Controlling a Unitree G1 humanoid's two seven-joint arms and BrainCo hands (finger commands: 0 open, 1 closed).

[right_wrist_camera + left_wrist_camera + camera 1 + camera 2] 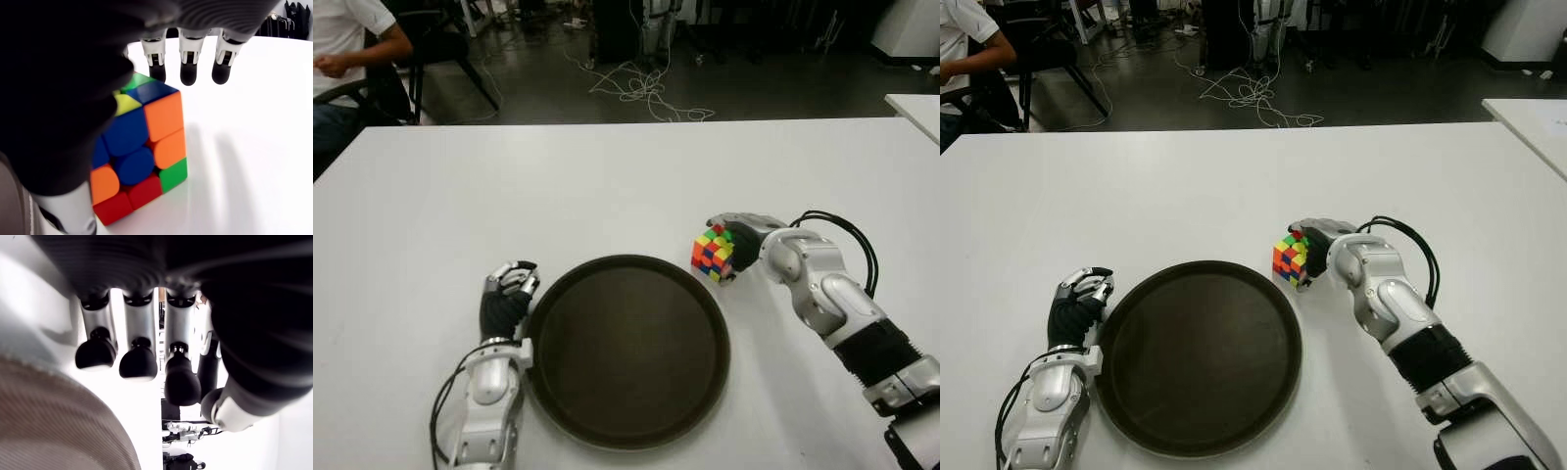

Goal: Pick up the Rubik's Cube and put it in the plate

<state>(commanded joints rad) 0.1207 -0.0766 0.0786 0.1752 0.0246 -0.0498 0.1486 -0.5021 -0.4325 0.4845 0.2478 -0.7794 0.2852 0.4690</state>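
I have the right hand (736, 245) open beside the Rubik's Cube (714, 252), which sits just off the plate (626, 431) rim on the table (607, 176), ready for transfer. The left hand (509, 294), fingers loosely curled and holding nothing, shows beside the plate's left edge, clear of the drop zone.

Rubik's Cube (714, 254): scrambled mix of orange, blue, red, green, yellow squares. Plate (628, 351): plain dark brown. Tabletop (607, 186): plain white. Right hand (736, 243) and left hand (510, 287): silver shells, black palms and fingertips. Floor (705, 78), upper frame: dark grey.
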